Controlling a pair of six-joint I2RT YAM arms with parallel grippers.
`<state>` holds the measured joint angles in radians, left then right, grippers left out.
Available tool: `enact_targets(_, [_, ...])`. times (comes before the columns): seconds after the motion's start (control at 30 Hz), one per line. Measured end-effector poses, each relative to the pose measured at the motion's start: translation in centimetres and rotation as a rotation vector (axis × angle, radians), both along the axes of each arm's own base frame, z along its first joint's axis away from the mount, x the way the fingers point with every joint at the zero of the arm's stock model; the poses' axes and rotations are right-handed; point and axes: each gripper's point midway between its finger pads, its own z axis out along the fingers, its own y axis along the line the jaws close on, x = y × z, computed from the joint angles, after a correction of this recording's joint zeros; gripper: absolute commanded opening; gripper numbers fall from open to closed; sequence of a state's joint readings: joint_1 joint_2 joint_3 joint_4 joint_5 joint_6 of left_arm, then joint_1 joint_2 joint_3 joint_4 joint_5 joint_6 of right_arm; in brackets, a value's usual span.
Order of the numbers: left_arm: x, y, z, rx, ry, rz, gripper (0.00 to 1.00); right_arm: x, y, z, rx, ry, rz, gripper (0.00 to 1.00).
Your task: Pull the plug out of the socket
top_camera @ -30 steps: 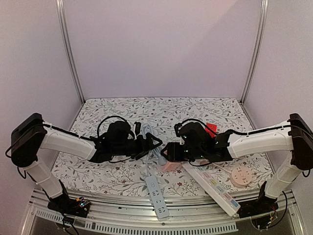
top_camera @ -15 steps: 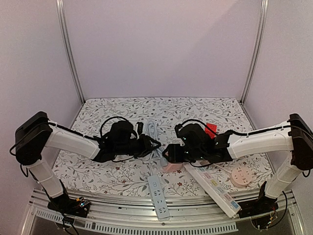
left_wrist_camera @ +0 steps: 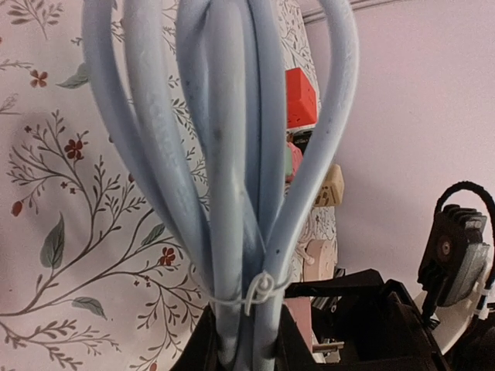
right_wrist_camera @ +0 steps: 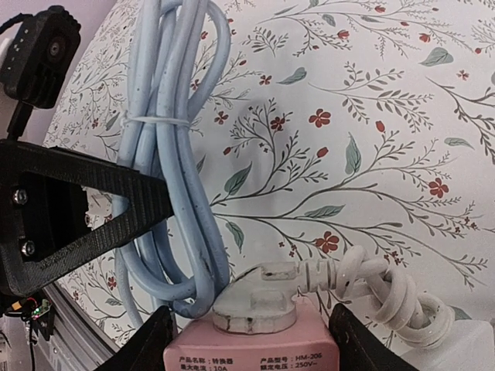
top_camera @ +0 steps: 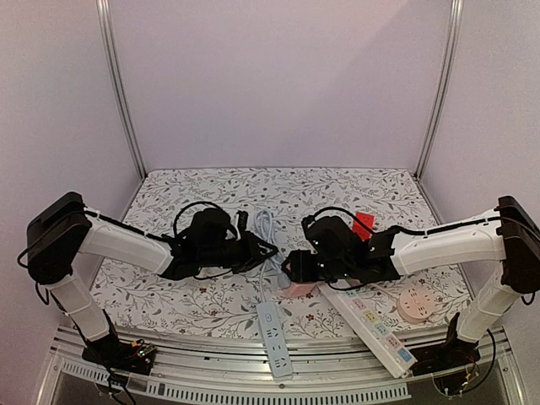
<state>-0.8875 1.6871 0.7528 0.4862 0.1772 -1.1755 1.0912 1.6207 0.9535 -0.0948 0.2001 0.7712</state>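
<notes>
A pink socket block (right_wrist_camera: 247, 352) sits between the fingers of my right gripper (right_wrist_camera: 251, 340), which is shut on it. A white plug (right_wrist_camera: 255, 297) is seated in its top face, with a knotted white cord (right_wrist_camera: 379, 282) running off to the right. From above, the pink socket (top_camera: 294, 288) lies low at table centre under the right gripper (top_camera: 292, 270). My left gripper (left_wrist_camera: 244, 344) is shut on a bundle of pale blue cable (left_wrist_camera: 224, 154) tied with thin wire. That blue cable (right_wrist_camera: 174, 154) loops down against the plug's left side, beside the left gripper's black finger (right_wrist_camera: 85, 209).
A short white power strip (top_camera: 274, 331) lies near the front edge, joined to the blue cable (top_camera: 263, 224). A long white power strip (top_camera: 371, 325) runs diagonally at the front right, with a round peach socket (top_camera: 415, 302) beside it. A red block (top_camera: 363, 224) sits behind the right arm.
The left gripper has closed onto the blue cable bundle after standing open around it. The short white power strip has shifted slightly. The right gripper holds as before.
</notes>
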Motion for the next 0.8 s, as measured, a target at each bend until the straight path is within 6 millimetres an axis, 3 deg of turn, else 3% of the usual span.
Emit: enact_targets(0.8, [-0.3, 0.9, 1.1, -0.013, -0.068, 0.004, 0.0, 0.4, -1.2, 0.1, 0.003, 0.03, -0.222, 0.21])
